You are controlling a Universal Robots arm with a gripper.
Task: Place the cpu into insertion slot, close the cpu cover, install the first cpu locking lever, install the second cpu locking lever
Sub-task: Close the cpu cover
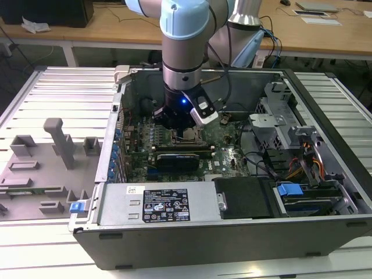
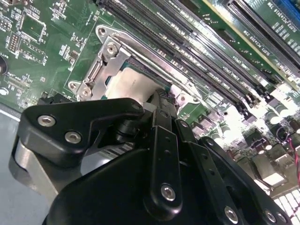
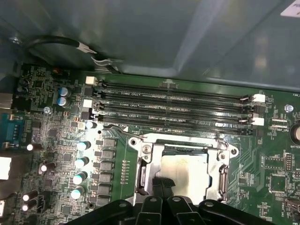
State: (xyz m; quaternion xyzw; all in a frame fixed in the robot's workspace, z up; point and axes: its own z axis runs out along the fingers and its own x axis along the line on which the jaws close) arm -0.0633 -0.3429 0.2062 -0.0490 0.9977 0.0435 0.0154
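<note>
Found tool (image 1: 182, 128) pinched narrow, empty, tips at cpu (image 3: 185, 169) seated under closed cover (image 3: 149, 164), mid-frame in the exterior view.

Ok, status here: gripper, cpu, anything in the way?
Gripper low at the cpu's edge. Cpu seated, cpu cover framing it. Memory slots alongside, not in the way.

The exterior view looks steeply down from well back into the open computer case (image 1: 174, 250), while both wrist views face its motherboard (image 3: 276, 164) at close range, sharing the cpu (image 3: 185, 169) (image 2: 133, 84) and memory slots (image 3: 178, 105) (image 2: 211, 51).
</note>
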